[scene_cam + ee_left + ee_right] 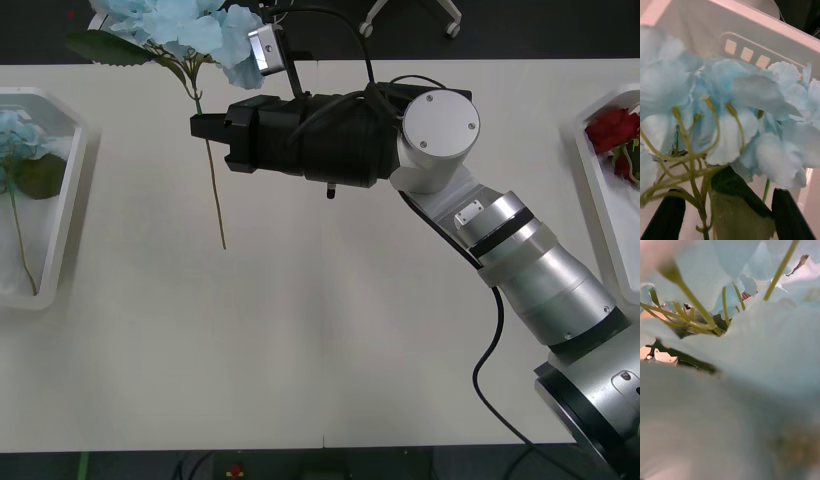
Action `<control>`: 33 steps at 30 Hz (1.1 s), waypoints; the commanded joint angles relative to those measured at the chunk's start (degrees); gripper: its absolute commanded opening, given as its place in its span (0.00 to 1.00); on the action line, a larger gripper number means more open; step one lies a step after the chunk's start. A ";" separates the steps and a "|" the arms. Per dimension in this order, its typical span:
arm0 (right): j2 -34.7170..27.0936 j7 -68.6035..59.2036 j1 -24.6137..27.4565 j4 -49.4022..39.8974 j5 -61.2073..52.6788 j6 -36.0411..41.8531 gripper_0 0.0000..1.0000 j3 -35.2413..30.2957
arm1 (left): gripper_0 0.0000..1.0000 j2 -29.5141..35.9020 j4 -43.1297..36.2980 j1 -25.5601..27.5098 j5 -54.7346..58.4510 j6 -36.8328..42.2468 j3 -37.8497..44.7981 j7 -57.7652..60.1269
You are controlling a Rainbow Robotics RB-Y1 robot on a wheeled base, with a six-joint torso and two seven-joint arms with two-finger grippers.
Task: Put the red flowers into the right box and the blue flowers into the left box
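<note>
Carrying one blue flower (pixel 180 30) by its stem, pinched in our right gripper (pixel 205 127), stem hanging toward us, we judge the left box (pixel 72 190) lies well off to the left, our left gripper's fingers (pixel 666 219) spread above it.

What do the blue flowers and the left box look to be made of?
Blue flowers: apparently fabric petals, matte and thin, with frayed-looking edges; the green stems look like moulded plastic, smooth and uniform. Left box: seemingly white plastic, smooth and faintly glossy, with a rounded rim and moulded slots at one end. The right gripper grips one stem.
</note>
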 commanded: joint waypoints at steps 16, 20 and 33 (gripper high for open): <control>2.34 0.30 -2.79 -0.86 0.43 -0.23 0.00 0.18 | 1.00 6.92 -38.24 18.57 25.25 27.10 4.62 -0.90; 2.34 0.13 -2.88 -0.86 0.43 -0.32 0.00 0.18 | 1.00 6.84 -41.50 24.81 35.01 21.92 -0.13 -4.42; 2.34 -1.19 -2.88 -0.95 0.08 0.03 0.00 0.27 | 1.00 -2.39 -42.73 35.44 64.71 -5.59 -19.11 -30.43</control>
